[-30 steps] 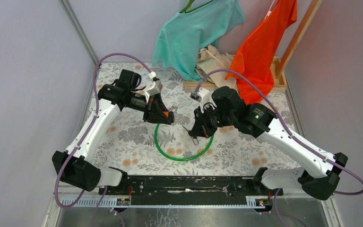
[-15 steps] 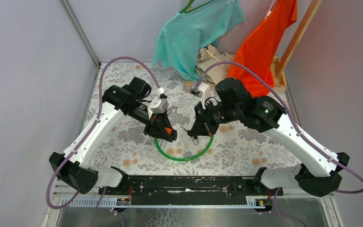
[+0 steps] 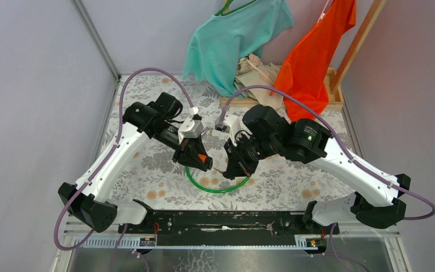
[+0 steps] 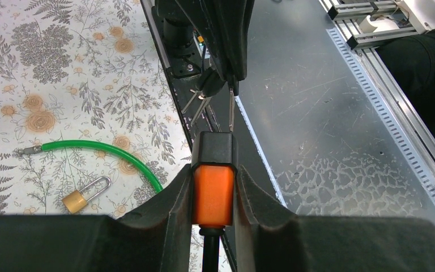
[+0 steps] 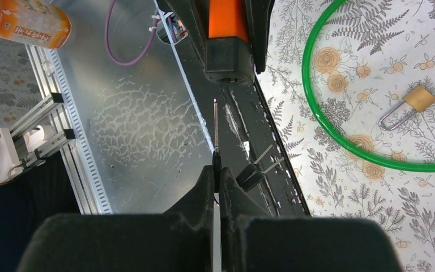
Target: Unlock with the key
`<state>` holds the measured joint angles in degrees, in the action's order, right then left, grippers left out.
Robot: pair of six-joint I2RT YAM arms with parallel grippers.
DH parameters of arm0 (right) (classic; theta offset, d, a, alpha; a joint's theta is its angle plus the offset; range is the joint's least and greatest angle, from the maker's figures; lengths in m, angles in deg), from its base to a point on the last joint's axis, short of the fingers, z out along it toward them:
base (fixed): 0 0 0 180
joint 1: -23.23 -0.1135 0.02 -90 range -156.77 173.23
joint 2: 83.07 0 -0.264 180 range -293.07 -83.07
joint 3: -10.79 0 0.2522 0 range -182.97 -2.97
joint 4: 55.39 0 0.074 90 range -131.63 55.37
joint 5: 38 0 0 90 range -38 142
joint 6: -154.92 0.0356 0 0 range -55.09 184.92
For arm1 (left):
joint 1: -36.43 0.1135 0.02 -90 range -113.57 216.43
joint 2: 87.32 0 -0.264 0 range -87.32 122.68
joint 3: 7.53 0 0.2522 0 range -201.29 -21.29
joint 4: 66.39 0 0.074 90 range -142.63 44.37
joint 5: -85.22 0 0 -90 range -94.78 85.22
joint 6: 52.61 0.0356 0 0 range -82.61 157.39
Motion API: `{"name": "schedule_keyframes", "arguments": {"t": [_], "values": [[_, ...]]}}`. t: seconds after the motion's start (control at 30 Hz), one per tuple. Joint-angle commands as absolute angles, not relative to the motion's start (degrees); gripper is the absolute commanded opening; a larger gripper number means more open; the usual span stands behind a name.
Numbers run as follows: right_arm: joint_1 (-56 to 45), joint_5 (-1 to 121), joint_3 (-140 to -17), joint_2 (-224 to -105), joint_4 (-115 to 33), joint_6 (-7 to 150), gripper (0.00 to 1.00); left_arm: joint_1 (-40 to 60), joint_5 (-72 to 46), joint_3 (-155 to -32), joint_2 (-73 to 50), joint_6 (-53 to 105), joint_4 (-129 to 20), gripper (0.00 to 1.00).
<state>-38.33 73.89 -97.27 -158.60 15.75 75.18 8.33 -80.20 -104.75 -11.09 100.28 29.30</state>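
Right pincer (image 5: 217, 170) is clamped tight on the key (image 5: 215, 127), fingers pressed flat w/ no gap. The head is buried btwn them, so only the blade shows: a thin, straight silver sliver, v. small next to the lock, pointing up the middle of the right wrist view. Its tip stops just short of the black end cap (image 5: 229, 59) of the orange padlock (image 5: 228, 17) at top centre. A small gap shows btwn them, and whether it lines up w/ the keyhole can't be told. Spare keys (image 5: 257, 167) hang just right of the pincer tips, w/ a dark head and slim metal blades splayed apart. Left pincer (image 4: 213, 173), at lower centre of the left wrist view, grips the padlock across its sides. The body is smooth, blocky and bright orange, and the cap at its far end is squarish and matte. Both arms meet mid-frame in the top view, above the table (image 3: 158, 181), which has a floral-print cloth. A glossy green cable (image 4: 90, 145) lies there curved into a hoop, w/ a metal ferrule at its end. A small brass padlock (image 5: 408, 105) w/ a steel shackle lies flat inside the hoop. Beyond the cloth edge are a scratched grey metal sheet (image 5: 136, 130) and an orange printed can (image 5: 25, 22) at upper left. A teal shirt (image 3: 232, 34) and an orange garment (image 3: 317, 56) hang at top of the top view.
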Motion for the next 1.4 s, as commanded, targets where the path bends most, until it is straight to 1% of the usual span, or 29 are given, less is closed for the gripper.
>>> {"name": "schedule_keyframes", "arguments": {"t": [0.0, 0.7, 1.37], "values": [[-39.09, 70.99, -101.05, -158.74, 16.30, 74.23, 0.00, 7.76, -80.91, -105.66, -12.05, 101.31, 30.43, 0.00], [-39.19, 68.92, -103.59, -161.94, 17.12, 73.92, 0.00, 6.55, -79.81, -106.17, -12.04, 101.64, 30.43, 0.00], [-40.58, 69.08, -103.00, -162.61, 16.82, 73.79, 0.00, 6.50, -78.67, -106.50, -11.64, 101.99, 30.16, 0.00]]}}
